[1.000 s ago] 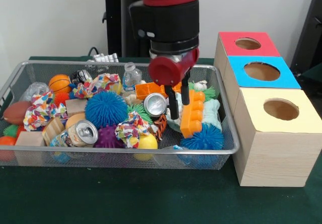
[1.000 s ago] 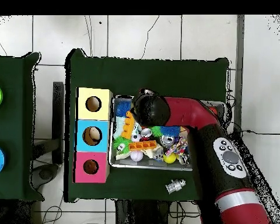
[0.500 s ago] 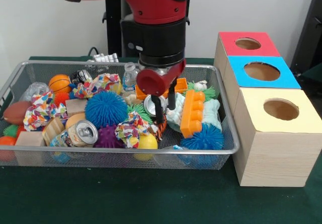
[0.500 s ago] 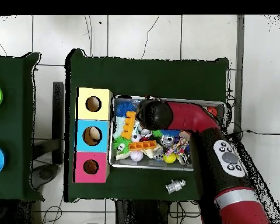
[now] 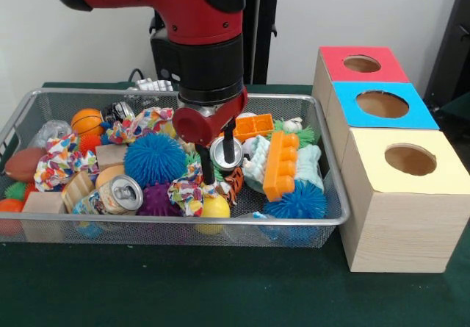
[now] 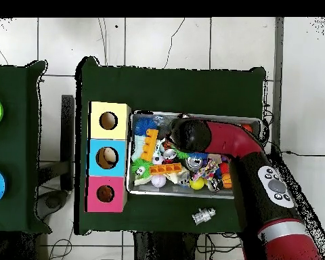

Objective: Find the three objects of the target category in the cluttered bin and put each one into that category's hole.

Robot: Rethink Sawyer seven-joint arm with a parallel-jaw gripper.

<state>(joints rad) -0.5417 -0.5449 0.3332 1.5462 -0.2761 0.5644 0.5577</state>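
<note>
Here the gripper [image 5: 218, 154] hangs with fingers apart, one in front of the silver can [image 5: 226, 153] lying mid-bin [image 5: 183, 224], the other left of it, so it should sink squarely before closing to avoid snagging the patterned cloth [image 5: 187, 189].

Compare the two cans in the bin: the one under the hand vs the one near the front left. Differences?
The can by the hand lies mid-bin, plain silver, its top partly hidden by a finger of the hand. The front-left can sits against the front mesh, shows a printed label, and is unobstructed. Both lie tipped, silver tops toward the camera.
</note>
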